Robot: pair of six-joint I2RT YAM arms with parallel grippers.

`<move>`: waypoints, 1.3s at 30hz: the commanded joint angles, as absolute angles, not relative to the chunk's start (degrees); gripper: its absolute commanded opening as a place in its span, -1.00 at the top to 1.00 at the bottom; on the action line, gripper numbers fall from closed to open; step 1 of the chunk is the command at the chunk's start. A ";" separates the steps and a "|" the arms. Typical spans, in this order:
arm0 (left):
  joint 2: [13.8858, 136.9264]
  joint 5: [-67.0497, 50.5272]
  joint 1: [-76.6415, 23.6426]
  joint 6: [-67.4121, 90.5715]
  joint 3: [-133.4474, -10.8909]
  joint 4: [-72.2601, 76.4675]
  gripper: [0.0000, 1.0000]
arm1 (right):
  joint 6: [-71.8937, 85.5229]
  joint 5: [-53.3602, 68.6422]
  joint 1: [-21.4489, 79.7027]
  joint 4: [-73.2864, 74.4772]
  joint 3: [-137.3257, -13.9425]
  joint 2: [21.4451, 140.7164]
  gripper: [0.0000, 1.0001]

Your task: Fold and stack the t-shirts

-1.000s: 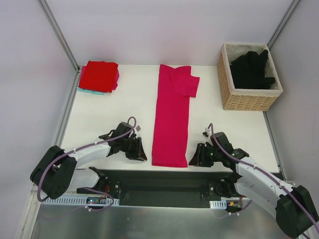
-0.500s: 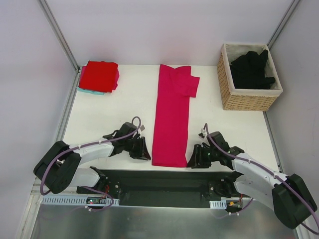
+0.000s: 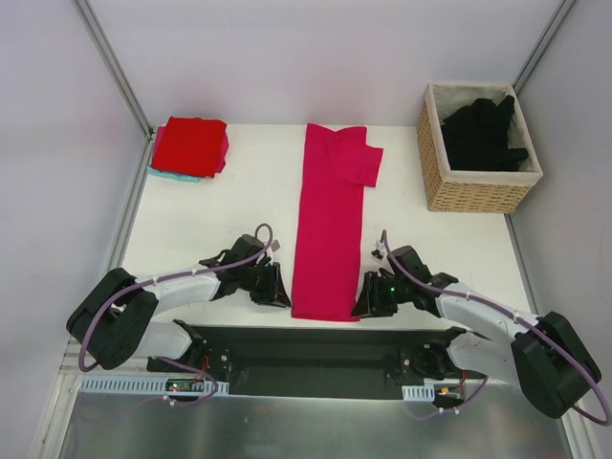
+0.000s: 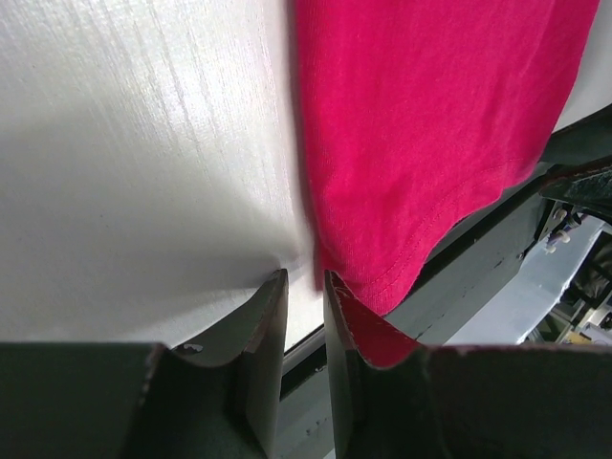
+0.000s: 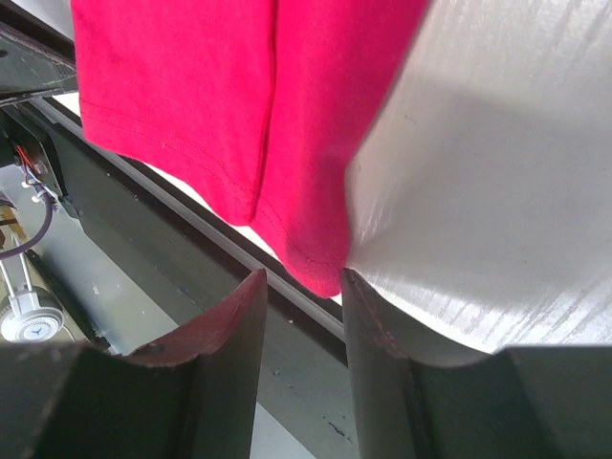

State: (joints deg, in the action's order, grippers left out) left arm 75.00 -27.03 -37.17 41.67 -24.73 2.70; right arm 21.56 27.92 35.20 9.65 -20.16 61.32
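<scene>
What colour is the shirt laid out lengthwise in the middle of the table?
The t-shirt is magenta-pink, clearest in the top external view.

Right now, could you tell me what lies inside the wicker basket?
The wicker basket holds a heap of black t-shirts; how many, and anything beneath them, is covered.

The white desk (image 3: 210,210) carries a long pink t-shirt (image 3: 330,229) in its middle. To the far left of this shirt lies a red folded t-shirt (image 3: 189,143) on a teal cloth (image 3: 172,176). To its far right stands a wicker basket (image 3: 449,189).
</scene>
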 commanded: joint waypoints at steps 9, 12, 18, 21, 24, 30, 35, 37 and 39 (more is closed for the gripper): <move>72.43 -29.44 -37.88 42.19 -27.07 2.81 0.58 | 21.01 28.13 36.21 7.65 -22.68 62.58 0.22; 72.16 -29.71 -37.88 42.10 -26.98 2.90 0.56 | 21.09 28.04 36.21 7.56 -22.94 62.84 0.23; 75.49 -30.94 -39.99 41.05 -28.65 3.60 0.40 | 20.66 28.21 36.56 7.65 -24.08 64.42 0.24; 76.72 -31.11 -40.52 40.87 -29.09 3.60 0.37 | 20.65 28.21 36.83 7.65 -24.52 65.39 0.25; 77.52 -30.94 -40.69 40.69 -29.18 3.60 0.38 | 20.74 28.13 37.00 7.82 -25.13 66.00 0.26; 77.52 -31.03 -40.69 40.52 -28.57 2.81 0.40 | 20.21 28.21 37.26 7.91 -26.37 67.59 0.27; 76.47 -29.89 -40.69 39.82 -28.56 0.88 0.40 | 19.77 28.39 37.53 8.17 -27.51 68.99 0.28; 76.11 -29.45 -40.69 39.46 -28.74 0.26 0.40 | 19.51 28.39 37.62 8.35 -27.95 69.52 0.28; 76.03 -29.44 -40.69 39.11 -29.00 -1.48 0.40 | 19.42 28.39 37.71 8.53 -28.30 69.87 0.28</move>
